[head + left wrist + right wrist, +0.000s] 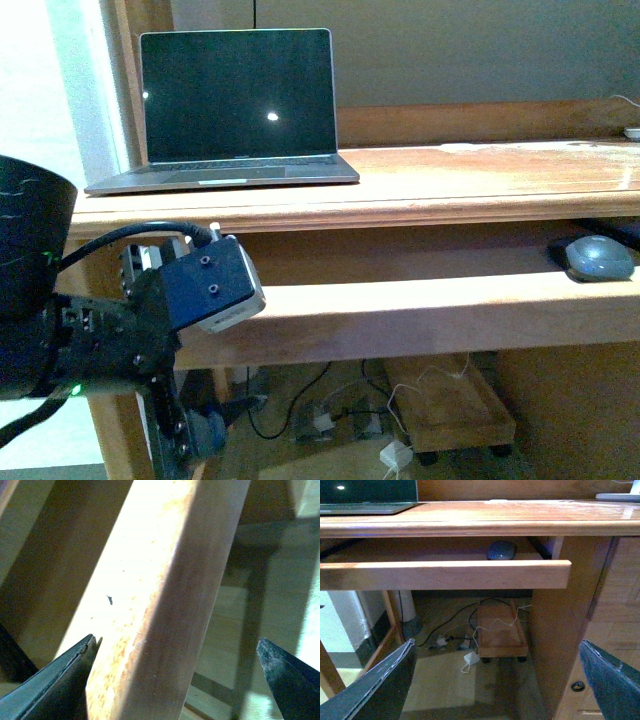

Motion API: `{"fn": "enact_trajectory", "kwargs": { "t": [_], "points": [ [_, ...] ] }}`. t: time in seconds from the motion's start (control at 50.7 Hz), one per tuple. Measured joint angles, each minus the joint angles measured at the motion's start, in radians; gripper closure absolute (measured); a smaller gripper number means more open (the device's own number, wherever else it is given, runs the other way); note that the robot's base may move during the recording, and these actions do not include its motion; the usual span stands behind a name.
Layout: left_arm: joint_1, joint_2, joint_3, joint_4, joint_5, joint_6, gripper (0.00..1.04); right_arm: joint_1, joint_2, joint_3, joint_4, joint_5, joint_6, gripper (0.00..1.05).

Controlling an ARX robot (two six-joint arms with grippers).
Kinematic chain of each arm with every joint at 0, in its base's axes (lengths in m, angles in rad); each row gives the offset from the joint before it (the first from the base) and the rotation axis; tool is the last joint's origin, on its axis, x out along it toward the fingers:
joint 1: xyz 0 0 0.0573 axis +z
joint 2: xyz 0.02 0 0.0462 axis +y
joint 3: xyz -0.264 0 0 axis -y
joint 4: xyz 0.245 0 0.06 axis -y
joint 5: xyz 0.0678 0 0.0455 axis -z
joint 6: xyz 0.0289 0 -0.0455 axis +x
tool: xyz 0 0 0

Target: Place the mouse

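Observation:
The mouse [600, 258] is a small grey-blue oval lying on the pulled-out wooden tray [400, 310] under the desktop, at the right. The right wrist view shows the mouse [501, 550] far ahead on that tray [445, 575], behind its front rail. My right gripper [497, 680] is open and empty, low down and well back from the desk, above the floor. My left gripper [175, 680] is also open, with its fingers [55, 685] either side of a pale wooden bar [150, 605], holding nothing. The left arm [150, 320] sits at the lower left, its gripper level with the tray's front rail.
An open laptop [235, 110] with a dark screen stands on the desktop [480, 180] at the left. Below the desk are cables, a white adapter [470, 658] and a small wheeled wooden stand [500, 630]. A desk side panel [570, 620] rises on the right.

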Motion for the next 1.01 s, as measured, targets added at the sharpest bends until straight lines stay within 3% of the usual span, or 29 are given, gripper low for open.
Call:
{"fn": "enact_trajectory", "kwargs": {
  "t": [0.276, 0.414, 0.513, 0.572, 0.631, 0.69, 0.73, 0.808, 1.006],
  "points": [
    [-0.057, -0.202, -0.156, -0.009, 0.009, -0.357, 0.08, 0.000, 0.000, 0.000, 0.000, 0.000, 0.000, 0.07],
    [-0.081, -0.354, -0.251, 0.042, 0.017, -0.742, 0.08, 0.000, 0.000, 0.000, 0.000, 0.000, 0.000, 0.07],
    [-0.089, -0.468, -0.312, 0.077, -0.033, -0.969, 0.08, 0.000, 0.000, 0.000, 0.000, 0.000, 0.000, 0.07],
    [-0.127, -0.502, -0.390, 0.312, -0.365, -0.986, 0.19, 0.000, 0.000, 0.000, 0.000, 0.002, 0.000, 0.07],
    [-0.128, -0.531, -0.473, 0.486, -0.608, -0.986, 0.29, 0.000, 0.001, 0.000, -0.002, 0.006, 0.000, 0.07],
    [-0.112, -0.558, -0.520, 0.549, -0.721, -0.987, 0.36, 0.024, 0.039, 0.031, -0.095, 0.109, 0.049, 0.07],
    [-0.095, -0.583, -0.549, 0.568, -0.769, -0.989, 0.42, 0.026, 0.078, 0.061, -0.159, 0.151, 0.081, 0.07],
    [-0.061, -0.633, -0.596, 0.575, -0.776, -0.990, 0.52, -0.006, 0.172, 0.111, -0.176, 0.149, 0.108, 0.07],
    [0.010, -0.765, -0.711, 0.549, -0.696, -0.990, 0.86, -0.054, 0.574, 0.338, 0.147, 0.076, 0.112, 0.07]
  ]
}}
